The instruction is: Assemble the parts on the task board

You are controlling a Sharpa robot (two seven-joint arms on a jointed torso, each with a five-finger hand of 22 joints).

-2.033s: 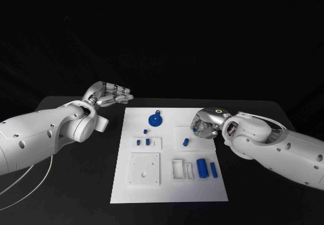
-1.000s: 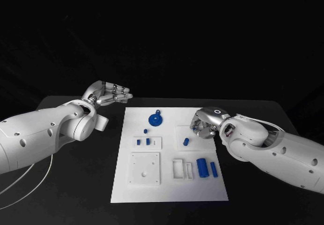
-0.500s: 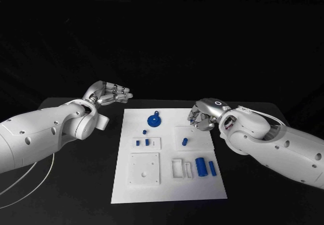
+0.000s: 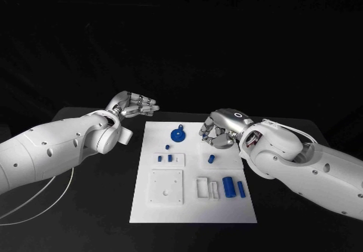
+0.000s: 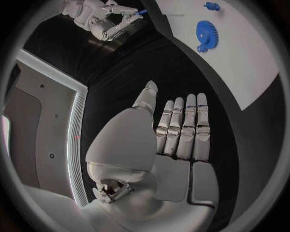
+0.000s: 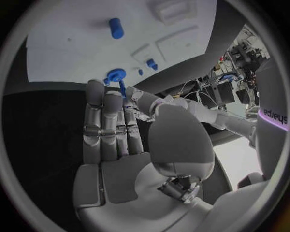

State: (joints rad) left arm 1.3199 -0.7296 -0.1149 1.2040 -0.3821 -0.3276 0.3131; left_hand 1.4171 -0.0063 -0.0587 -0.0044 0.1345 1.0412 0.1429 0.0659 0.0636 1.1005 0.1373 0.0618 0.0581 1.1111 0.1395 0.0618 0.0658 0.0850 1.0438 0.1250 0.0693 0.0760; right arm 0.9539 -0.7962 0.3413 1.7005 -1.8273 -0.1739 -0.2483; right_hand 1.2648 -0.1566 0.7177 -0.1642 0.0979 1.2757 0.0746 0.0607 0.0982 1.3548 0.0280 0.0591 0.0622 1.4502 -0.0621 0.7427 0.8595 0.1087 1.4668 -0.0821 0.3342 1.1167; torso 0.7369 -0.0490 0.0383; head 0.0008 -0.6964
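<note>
The white task board lies in the middle of the black table. On its far part lies a blue gear, and a short blue peg stands near the middle. My right hand hovers over the board's far right part, just right of the gear. It pinches a small blue pin between thumb and fingertip. The pin also shows at that hand's fingertips in the left wrist view. My left hand hangs beyond the board's far left corner, fingers straight and empty.
Three small blue pieces sit left of the peg. A blue cylinder and a blue bar lie near the right edge, beside a white holder. A white square plate sits at the near left.
My right hand has risen from beside the peg and moved away from me and left, toward the gear. My left hand has drifted slightly toward the board.
</note>
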